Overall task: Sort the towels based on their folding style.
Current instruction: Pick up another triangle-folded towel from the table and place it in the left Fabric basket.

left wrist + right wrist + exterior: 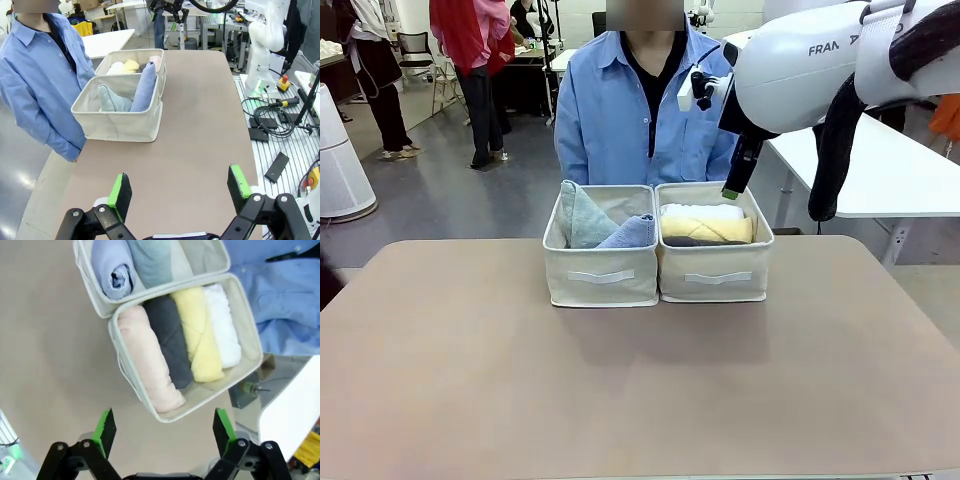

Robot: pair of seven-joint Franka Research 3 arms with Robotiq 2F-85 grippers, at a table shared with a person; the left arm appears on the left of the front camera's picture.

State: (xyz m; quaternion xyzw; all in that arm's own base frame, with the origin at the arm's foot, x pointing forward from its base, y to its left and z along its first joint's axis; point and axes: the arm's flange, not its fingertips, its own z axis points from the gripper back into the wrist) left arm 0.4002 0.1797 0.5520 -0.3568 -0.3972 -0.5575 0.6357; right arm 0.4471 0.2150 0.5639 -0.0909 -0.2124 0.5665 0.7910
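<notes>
Right wrist view: rolled towels [177, 342] beyond spread jaws.

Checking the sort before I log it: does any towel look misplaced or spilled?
Nothing stands out. Four rolled towels lie side by side in one bin; the two cone folds stand in the other bin.

A grey, glossy floor [450, 195] stretches behind the beige table [640, 360], and a white cylindrical appliance [338, 160] stands at the left edge. A white table [880, 175] stands to the right, and more white tables [107, 40] and a black chair [415, 50] sit farther back. Cables [270, 117] lie on a metal platform beside the table.
</notes>
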